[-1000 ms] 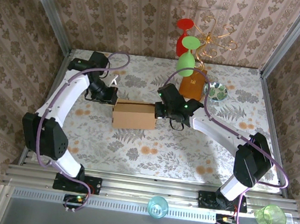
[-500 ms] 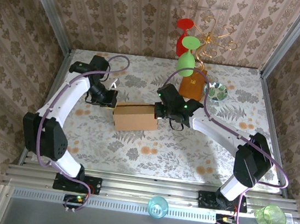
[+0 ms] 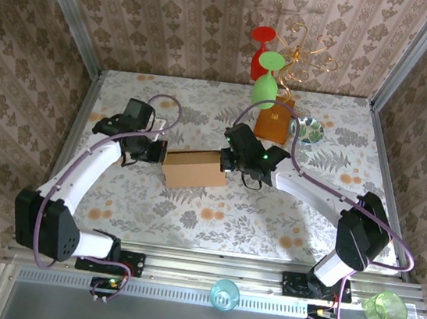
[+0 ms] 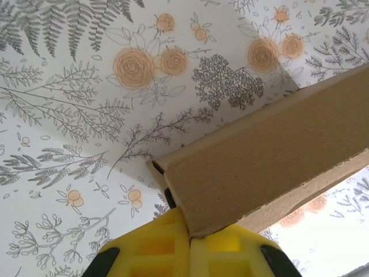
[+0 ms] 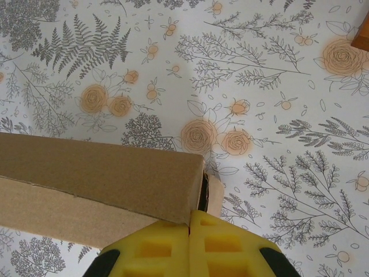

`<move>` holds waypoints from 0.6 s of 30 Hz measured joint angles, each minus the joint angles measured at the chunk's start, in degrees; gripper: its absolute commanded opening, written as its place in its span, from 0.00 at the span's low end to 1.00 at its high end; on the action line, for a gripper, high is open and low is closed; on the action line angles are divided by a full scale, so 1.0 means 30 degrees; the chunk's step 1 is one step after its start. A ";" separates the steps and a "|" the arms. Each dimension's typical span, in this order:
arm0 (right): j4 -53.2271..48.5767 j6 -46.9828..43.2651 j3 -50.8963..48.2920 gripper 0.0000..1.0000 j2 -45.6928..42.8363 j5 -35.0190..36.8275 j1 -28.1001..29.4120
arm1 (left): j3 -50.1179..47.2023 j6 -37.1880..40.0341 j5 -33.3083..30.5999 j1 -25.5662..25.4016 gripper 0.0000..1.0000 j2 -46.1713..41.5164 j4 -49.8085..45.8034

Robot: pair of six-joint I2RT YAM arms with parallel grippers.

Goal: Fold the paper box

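The paper box [image 3: 192, 169] lay near the middle of the floral table [image 3: 190, 219], closed into a shallow rectangle with its long side running left to right. The left gripper [image 3: 159, 155] stood at the box's left end and the right gripper [image 3: 227, 161] at its right end, so the box sat between the two.

In the left wrist view, the left gripper [image 4: 189, 236] had its yellow pads pressed together along a closed seam, with a lower corner of the box [image 4: 271, 167] sitting at that seam. In the right wrist view, the right gripper [image 5: 190, 228] likewise had its pads pressed flush together, against the end corner of the box [image 5: 98, 173]. A wooden block [image 3: 272, 125] stood just behind the right gripper, apart from the box.
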 measured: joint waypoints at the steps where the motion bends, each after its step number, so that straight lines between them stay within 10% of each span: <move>1: 0.0000 -0.0029 -0.0044 0.00 -0.0036 0.0022 0.0000 | -0.0328 -0.0066 -0.0255 -0.0168 0.02 -0.0255 0.0342; 8: -0.0124 0.0015 -0.0131 0.03 -0.0160 0.0073 0.0000 | -0.2448 -0.0590 -0.2157 -0.1275 0.02 -0.1763 0.2856; 18: -0.2849 0.2739 -0.0080 0.50 -0.1093 -0.1333 -0.0022 | -0.3563 -0.1202 -0.3687 -0.2550 0.02 -0.2572 0.4393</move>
